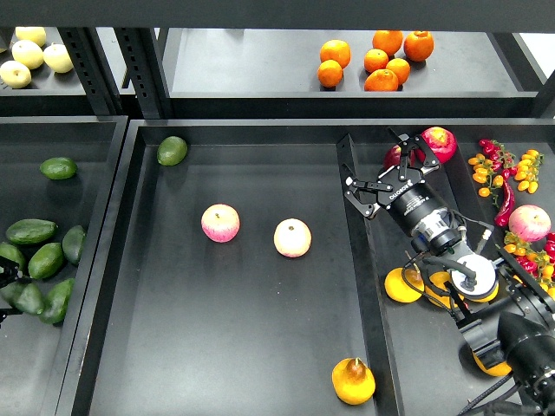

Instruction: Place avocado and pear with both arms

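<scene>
Our right gripper (388, 172) hovers open and empty at upper right, over the tray divider (360, 277). Pear (353, 380) lies bottom centre, two apples (220, 223) mid-frame. Avocados (32, 231) cluster far left; oranges (375, 61) top shelf.

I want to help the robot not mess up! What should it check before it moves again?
1. Right gripper open and empty: ok.
2. Left gripper visible: not ok, only fingertips in view.
3. Pear in the middle tray, free to grab: ok.
4. Avocado lying alone in the tray's far corner: ok.
5. Two apples clear of both fruits: ok.
6. Where to place them: cannot tell.
</scene>
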`<state>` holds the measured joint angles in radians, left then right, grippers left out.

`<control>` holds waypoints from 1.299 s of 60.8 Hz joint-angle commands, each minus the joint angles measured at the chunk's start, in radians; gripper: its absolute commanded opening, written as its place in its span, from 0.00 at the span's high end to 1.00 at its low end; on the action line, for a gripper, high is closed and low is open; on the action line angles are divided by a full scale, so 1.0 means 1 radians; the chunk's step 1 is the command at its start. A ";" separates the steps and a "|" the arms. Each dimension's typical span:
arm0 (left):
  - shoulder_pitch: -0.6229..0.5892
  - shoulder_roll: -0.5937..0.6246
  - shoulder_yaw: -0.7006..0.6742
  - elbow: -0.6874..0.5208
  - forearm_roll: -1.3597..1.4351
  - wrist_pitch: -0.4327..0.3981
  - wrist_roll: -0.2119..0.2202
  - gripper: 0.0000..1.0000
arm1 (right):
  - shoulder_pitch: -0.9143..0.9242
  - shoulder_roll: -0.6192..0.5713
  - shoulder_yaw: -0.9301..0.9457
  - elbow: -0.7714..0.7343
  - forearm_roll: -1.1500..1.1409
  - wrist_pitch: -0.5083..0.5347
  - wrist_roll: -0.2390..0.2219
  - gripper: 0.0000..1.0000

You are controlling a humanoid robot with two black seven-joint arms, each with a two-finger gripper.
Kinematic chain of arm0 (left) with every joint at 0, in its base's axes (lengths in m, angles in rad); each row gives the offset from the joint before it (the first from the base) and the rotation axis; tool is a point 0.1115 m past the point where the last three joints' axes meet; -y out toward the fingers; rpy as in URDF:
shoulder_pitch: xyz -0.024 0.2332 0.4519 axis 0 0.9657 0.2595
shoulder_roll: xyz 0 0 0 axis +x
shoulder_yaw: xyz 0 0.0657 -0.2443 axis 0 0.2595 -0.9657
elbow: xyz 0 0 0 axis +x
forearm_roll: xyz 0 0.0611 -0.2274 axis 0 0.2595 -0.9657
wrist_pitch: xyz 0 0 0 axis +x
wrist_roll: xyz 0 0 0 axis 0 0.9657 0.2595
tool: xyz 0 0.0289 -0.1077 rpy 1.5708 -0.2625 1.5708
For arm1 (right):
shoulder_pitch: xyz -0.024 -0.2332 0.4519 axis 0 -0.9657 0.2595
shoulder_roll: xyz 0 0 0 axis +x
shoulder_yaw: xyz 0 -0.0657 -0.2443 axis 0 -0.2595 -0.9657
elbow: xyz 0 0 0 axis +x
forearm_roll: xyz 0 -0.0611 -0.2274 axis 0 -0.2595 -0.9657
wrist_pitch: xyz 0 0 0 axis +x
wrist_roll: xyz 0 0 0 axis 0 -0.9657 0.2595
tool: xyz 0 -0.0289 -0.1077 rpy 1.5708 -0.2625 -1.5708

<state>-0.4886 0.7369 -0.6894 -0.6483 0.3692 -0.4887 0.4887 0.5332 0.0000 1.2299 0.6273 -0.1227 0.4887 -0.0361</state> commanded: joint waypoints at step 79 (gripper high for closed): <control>0.016 -0.063 0.013 0.102 0.001 0.000 0.000 0.72 | -0.004 0.000 -0.001 0.000 0.000 0.000 0.001 0.01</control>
<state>-0.4724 0.6737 -0.6766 -0.5462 0.3698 -0.4887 0.4887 0.5291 0.0000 1.2287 0.6274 -0.1227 0.4887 -0.0367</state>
